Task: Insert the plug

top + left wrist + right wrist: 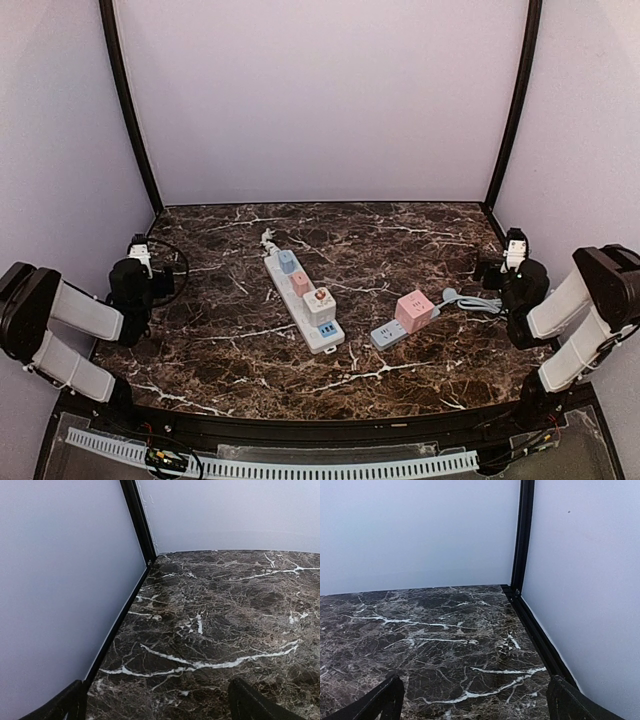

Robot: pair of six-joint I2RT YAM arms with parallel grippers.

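Note:
A long white power strip (302, 302) lies at the table's middle with blue, pink and white cube adapters plugged on top. To its right a pink cube socket (414, 311) sits on a flat grey-blue plug (389, 335), with a grey cable (472, 301) coiling off right. My left gripper (155, 270) rests at the far left, open and empty; its wrist view shows only bare marble between the fingertips (252, 702). My right gripper (497, 268) rests at the far right, open and empty, its fingertips (385, 700) over bare marble.
White walls with black corner posts (133, 115) enclose the dark marble table (230, 370). The left wall edge (120, 620) and the right wall edge (540, 640) run close beside each gripper. A white perforated rail (300, 465) lies along the front.

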